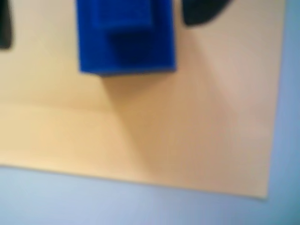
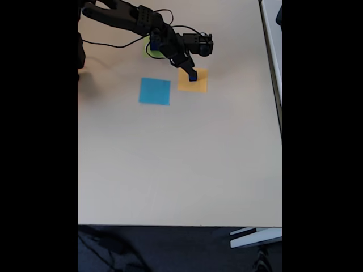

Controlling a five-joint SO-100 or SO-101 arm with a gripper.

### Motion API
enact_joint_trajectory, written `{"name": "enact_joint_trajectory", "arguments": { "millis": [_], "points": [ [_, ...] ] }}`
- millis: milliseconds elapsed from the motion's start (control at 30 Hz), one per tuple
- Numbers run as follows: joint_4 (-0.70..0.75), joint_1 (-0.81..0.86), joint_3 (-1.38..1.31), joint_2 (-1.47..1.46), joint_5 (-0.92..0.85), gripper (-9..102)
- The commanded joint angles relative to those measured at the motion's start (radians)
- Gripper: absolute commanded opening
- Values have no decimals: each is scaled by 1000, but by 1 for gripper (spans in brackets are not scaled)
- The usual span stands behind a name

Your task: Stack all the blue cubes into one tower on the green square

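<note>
Dark-blue solid cubes (image 1: 125, 37): wrist view, blurred, shows a smaller block stacked on a larger one, standing on the flat orange-yellow square patch (image 1: 187, 136). In the fixed view the stack (image 2: 193, 75) sits on that patch's upper middle part. My black two-finger gripper (image 2: 191, 72) is down at the stack; dark fingertips (image 1: 199, 13) flank it on either side, but a gap shows beside the left one, so I am not gripping it. Lime-green square (image 2: 148, 50) lies partly under my arm; light-blue flat square (image 2: 155, 91) beside the orange one on the beige table (image 2: 181, 164)
</note>
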Motion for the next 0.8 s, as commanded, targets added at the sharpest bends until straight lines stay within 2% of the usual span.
{"name": "enact_joint_trajectory", "arguments": {
  "millis": [0, 767],
  "points": [
    [-35, 8, -8, 15, -2, 18],
    [-52, 9, 21, 17, -5, 15]
  ]
}}
